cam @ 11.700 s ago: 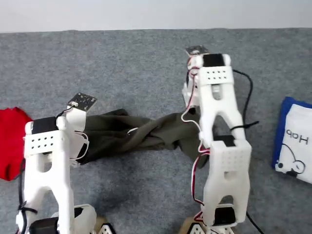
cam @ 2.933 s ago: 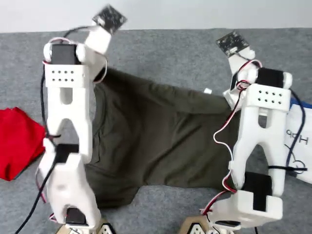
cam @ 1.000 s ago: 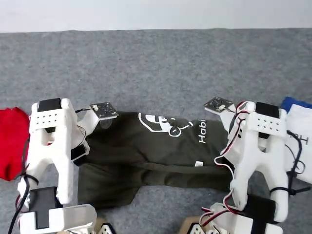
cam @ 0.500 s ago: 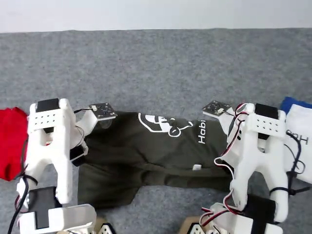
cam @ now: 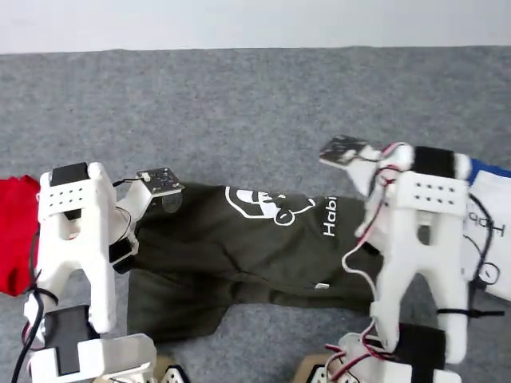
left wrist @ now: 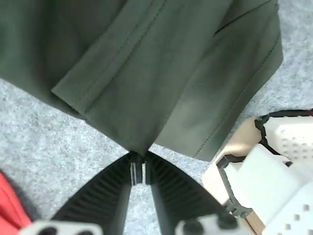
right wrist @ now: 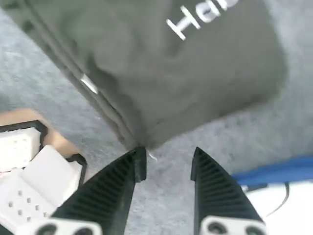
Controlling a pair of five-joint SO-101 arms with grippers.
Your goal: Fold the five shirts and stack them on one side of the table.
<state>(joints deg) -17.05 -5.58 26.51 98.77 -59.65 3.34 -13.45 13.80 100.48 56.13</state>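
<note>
An olive shirt (cam: 255, 247) with white print lies folded lengthwise across the middle of the grey table (cam: 239, 104). In the left wrist view my left gripper (left wrist: 137, 174) is shut on a pointed corner of this shirt (left wrist: 146, 73), low over the table. The left arm (cam: 76, 231) stands at the shirt's left end. My right gripper (right wrist: 167, 164) is open just off the shirt's (right wrist: 186, 63) right edge, with bare table between its fingertips. The right arm (cam: 419, 231) rises over that end.
A red shirt (cam: 14, 231) lies at the table's left edge. A blue and white shirt (cam: 491, 231) lies at the right edge, close to the right arm. The arm bases (left wrist: 274, 171) sit at the near edge. The grey surface behind the olive shirt is open.
The right gripper has stayed part open, and it has lifted and moved right and toward the near edge. The left arm has stayed in place, still holding its corner.
</note>
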